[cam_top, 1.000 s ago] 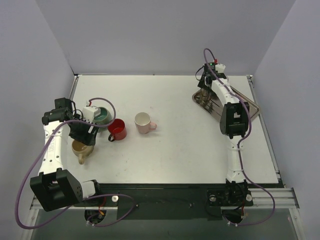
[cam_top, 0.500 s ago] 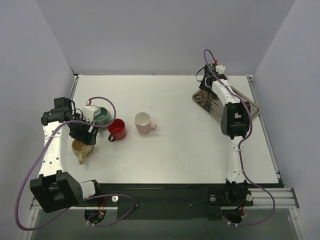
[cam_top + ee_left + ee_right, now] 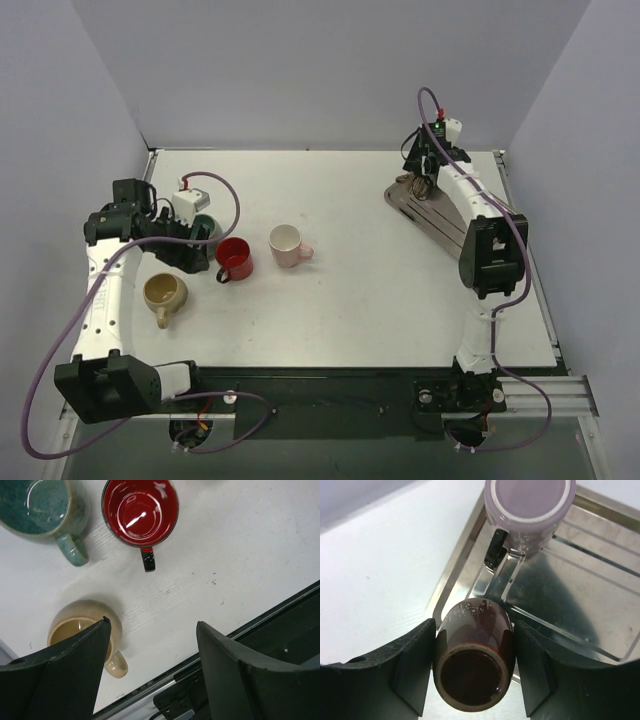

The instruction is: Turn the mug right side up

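Observation:
My right gripper (image 3: 472, 666) is shut on a dark brown mug (image 3: 476, 630), one finger on each side. The mug's ringed round end faces the wrist camera. It hangs over the far-left corner of the metal tray (image 3: 580, 595). In the top view this gripper (image 3: 425, 182) is at the tray's (image 3: 420, 208) far-left end. A lavender mug (image 3: 530, 510) with a dark handle stands upside down on the tray. My left gripper (image 3: 152, 650) is open and empty, held above the table near the tan mug (image 3: 82, 625).
Upright mugs stand on the left half of the table: tan (image 3: 165, 293), red (image 3: 235, 258), pink (image 3: 287, 242), and teal (image 3: 205, 228) partly under my left arm. The teal (image 3: 40, 505) and red (image 3: 140, 511) mugs show in the left wrist view.
My right gripper has risen with the dark mug. My left gripper has drawn away from the tan mug, toward the back.

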Robot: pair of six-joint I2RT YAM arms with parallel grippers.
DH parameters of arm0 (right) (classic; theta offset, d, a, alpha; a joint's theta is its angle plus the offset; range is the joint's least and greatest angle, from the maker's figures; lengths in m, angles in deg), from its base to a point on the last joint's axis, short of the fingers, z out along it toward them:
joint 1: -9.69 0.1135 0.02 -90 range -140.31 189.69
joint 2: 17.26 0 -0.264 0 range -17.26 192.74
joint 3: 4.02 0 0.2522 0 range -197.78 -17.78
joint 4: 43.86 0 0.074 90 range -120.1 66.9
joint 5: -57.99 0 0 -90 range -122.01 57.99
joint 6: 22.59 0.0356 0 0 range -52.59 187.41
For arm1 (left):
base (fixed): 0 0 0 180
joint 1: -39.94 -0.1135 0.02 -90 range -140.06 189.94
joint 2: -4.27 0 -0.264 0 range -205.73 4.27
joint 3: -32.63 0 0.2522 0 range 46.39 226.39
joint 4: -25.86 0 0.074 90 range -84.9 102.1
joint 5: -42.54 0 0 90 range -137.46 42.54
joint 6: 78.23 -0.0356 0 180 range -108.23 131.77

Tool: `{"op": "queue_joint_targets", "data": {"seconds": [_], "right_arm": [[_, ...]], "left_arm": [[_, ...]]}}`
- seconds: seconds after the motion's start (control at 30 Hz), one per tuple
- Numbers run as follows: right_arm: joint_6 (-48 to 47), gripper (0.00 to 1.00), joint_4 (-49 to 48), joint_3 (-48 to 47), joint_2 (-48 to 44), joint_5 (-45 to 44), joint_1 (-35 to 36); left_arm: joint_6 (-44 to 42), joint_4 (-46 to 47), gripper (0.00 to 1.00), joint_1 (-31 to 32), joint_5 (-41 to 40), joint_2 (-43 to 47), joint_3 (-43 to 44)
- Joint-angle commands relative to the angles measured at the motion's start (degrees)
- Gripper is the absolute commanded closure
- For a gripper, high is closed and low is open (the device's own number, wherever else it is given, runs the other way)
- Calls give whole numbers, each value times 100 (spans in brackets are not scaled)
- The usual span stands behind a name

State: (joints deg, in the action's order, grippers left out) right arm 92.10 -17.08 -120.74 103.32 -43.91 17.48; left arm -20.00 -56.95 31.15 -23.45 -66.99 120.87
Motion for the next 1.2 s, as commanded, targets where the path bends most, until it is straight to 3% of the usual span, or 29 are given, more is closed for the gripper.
{"op": "queue_joint_targets", "data": {"seconds": [0.0,0.1,0.23,0.3,0.33,0.37,0.4,0.43,0.47,0.53,0.57,0.6,0.63,0.67,0.7,0.77,0.9,1.17], "right_arm": [[-96,100,-422,135,-579,65,-50],[-96,100,-554,398,-938,109,-41],[-52,100,-879,890,-1588,188,29],[-43,100,-1029,1153,-1896,179,108],[-26,100,-1099,1216,-2106,171,169],[-17,100,-1134,1382,-2186,162,205],[10,100,-1230,1462,-2379,153,283],[27,100,-1249,1611,-2459,162,328],[62,100,-1249,1708,-2608,179,407],[115,100,-1249,1848,-2801,232,538],[202,100,-1249,1884,-2846,371,565],[238,100,-1249,1928,-2925,486,592],[360,100,-1249,1929,-2943,670,601],[387,100,-1249,1929,-3004,767,627],[414,100,-1231,1963,-3039,829,644],[397,100,-1240,2086,-3197,847,741],[650,100,-1440,2341,-3496,1311,847],[1239,100,-1644,2596,-3725,2121,969]], "left_arm": [[653,453,21,396,429,-10,304],[1154,770,21,703,744,-45,400],[2673,1779,21,1169,1332,-265,664],[3920,3022,20,1310,1779,-431,656],[5012,3552,20,1424,2009,-476,551],[5562,4471,20,1503,2081,-572,420],[6829,5063,20,1652,2142,-651,331],[7442,5982,20,1792,2108,-835,165],[8240,6383,20,2107,1995,-923,94],[8433,7079,20,2625,1810,-1318,198],[8198,6916,20,2785,1800,-1668,590],[7134,6462,24,3179,1652,-1889,855],[5714,5396,24,3557,1381,-2187,1537],[5117,4985,24,3717,865,-2347,2022],[4006,4642,24,3997,625,-2479,2114],[2781,4821,22,4288,-61,-2428,1992],[1772,4533,22,4510,-397,-2585,2255],[-72,4392,35,4747,-1215,-2734,2414]]}}
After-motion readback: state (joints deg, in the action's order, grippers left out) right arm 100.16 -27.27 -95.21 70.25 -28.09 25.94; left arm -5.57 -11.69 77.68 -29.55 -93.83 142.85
